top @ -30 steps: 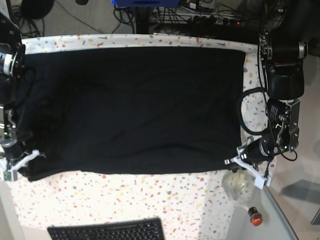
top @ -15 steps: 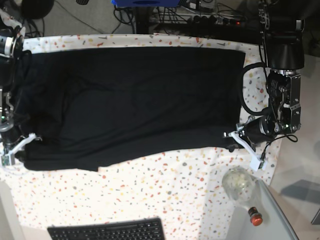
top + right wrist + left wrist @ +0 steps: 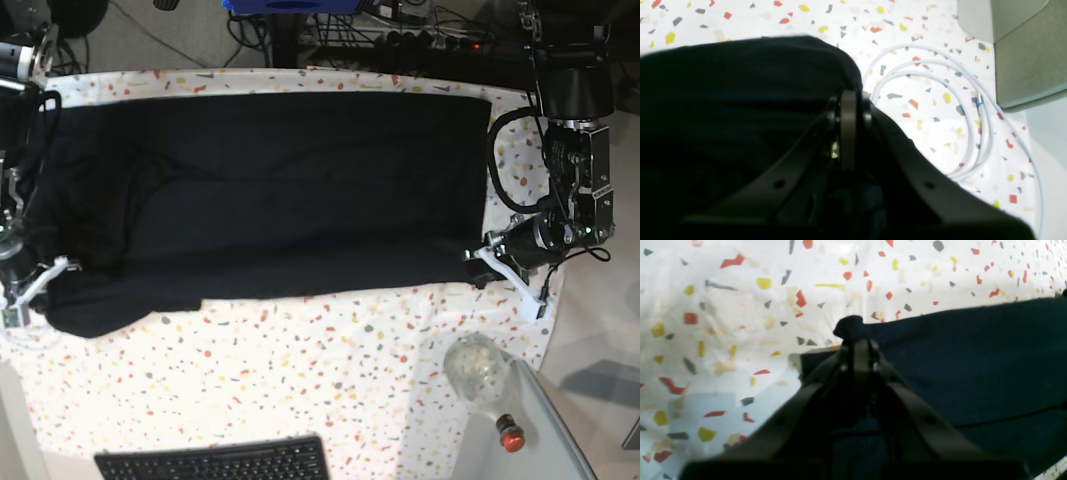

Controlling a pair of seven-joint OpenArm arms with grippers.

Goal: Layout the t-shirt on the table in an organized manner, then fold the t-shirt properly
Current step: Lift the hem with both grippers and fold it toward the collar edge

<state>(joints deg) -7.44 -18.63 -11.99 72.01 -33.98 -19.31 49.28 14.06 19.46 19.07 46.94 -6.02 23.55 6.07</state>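
T-shirt [image 3: 270, 195] fabric is lying spread across the table [image 3: 300, 390], its near edge being lifted by both arms. At the base view's left, the right gripper [image 3: 35, 285] is pinching a corner, jaws clamped on cloth. Opposite, the left gripper [image 3: 483, 262] is likewise clamping the other corner. Carrying both corners evenly and keeping the hem taut should give a straight fold.
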